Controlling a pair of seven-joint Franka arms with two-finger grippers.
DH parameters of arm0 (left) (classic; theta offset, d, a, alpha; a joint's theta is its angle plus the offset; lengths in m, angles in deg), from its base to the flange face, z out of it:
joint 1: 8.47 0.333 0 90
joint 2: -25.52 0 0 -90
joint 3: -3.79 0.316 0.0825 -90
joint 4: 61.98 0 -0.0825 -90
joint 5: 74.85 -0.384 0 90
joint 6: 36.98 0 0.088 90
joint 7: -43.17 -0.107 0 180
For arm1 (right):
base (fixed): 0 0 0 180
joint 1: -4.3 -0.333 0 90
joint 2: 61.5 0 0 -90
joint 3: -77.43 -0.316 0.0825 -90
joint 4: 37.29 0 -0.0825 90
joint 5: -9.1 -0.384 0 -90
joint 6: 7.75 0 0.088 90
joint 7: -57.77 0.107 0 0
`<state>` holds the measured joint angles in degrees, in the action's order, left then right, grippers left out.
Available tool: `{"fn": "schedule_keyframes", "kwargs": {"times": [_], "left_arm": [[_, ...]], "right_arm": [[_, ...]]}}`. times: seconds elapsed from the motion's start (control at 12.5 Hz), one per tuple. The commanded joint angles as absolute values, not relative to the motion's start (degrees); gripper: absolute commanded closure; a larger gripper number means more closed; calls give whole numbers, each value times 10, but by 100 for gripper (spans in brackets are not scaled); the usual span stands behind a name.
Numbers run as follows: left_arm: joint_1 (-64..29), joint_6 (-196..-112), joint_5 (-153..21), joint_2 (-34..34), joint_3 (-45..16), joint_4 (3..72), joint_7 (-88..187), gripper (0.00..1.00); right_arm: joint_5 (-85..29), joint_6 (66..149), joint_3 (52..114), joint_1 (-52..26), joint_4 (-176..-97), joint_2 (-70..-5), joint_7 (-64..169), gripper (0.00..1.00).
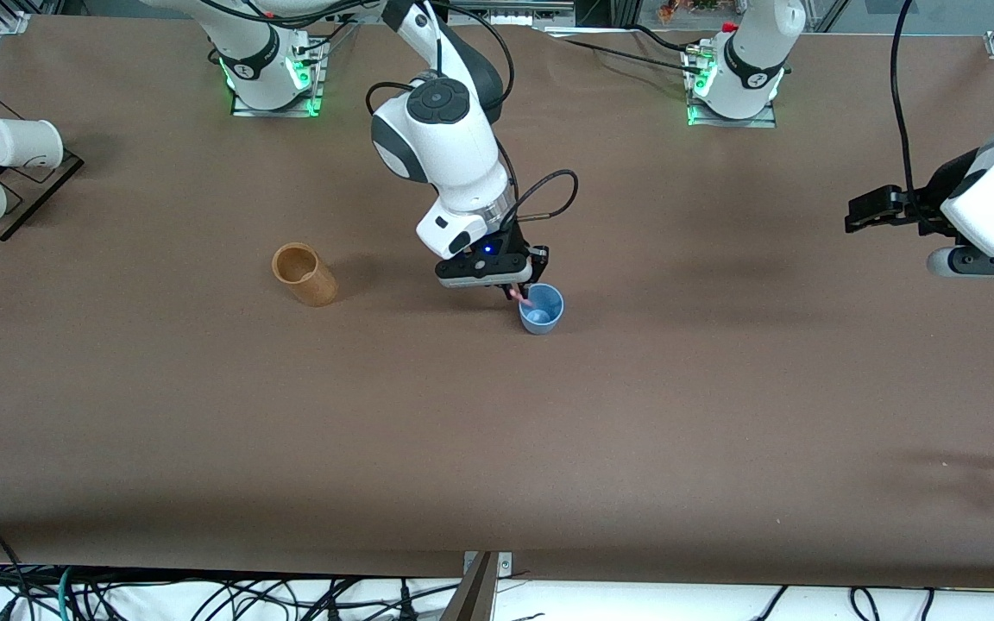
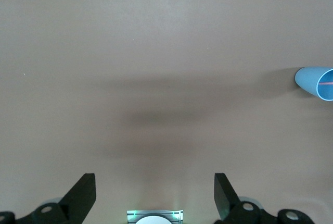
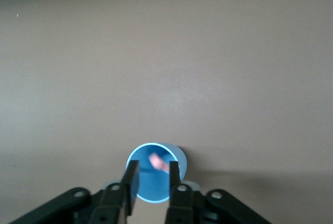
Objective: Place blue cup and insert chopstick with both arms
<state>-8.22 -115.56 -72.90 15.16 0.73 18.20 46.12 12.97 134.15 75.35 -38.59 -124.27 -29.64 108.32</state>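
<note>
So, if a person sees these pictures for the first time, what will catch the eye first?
Most likely the right gripper over the blue cup in the middle of the table, with the pink chopstick angled into the cup's mouth. Next, the tan cylinder standing beside it, toward the right arm's end. The left gripper waits open, raised over the left arm's end.

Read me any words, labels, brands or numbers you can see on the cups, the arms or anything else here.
No text can be read in any view.
Blue cup: plain, no print.
Tan holder: plain.
White mugs: no print shows.
Round marks near each arm's base: too small to read.
Right end effector, over the blue cup with the chopstick: only a blue light, no label.
</note>
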Motion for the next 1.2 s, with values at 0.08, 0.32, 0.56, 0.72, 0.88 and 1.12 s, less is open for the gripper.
{"fn": "schedule_keyframes", "kwargs": {"times": [0.08, 0.32, 0.56, 0.72, 0.88, 1.12], "left_arm": [[-74, -1163, -744, 157, 4, 193, 448, 0], [-75, -1163, -744, 157, 4, 193, 448, 0], [-75, -1163, -744, 157, 4, 193, 448, 0], [-75, -1163, -744, 155, 3, 192, 448, 0], [-76, -1163, -743, 155, 3, 192, 448, 0], [-75, -1163, -738, 154, 3, 190, 448, 0]], "right_arm": [[142, 1342, 758, -393, -1225, -290, 1102, 16], [141, 1337, 758, -391, -1225, -296, 1095, 0], [143, 1262, 777, -387, -1225, -316, 1086, 0], [140, 1194, 807, -387, -1225, -342, 1038, 0], [132, 1132, 838, -386, -1226, -371, 987, 0], [86, 1049, 905, -384, -1227, -420, 878, 0]]}}
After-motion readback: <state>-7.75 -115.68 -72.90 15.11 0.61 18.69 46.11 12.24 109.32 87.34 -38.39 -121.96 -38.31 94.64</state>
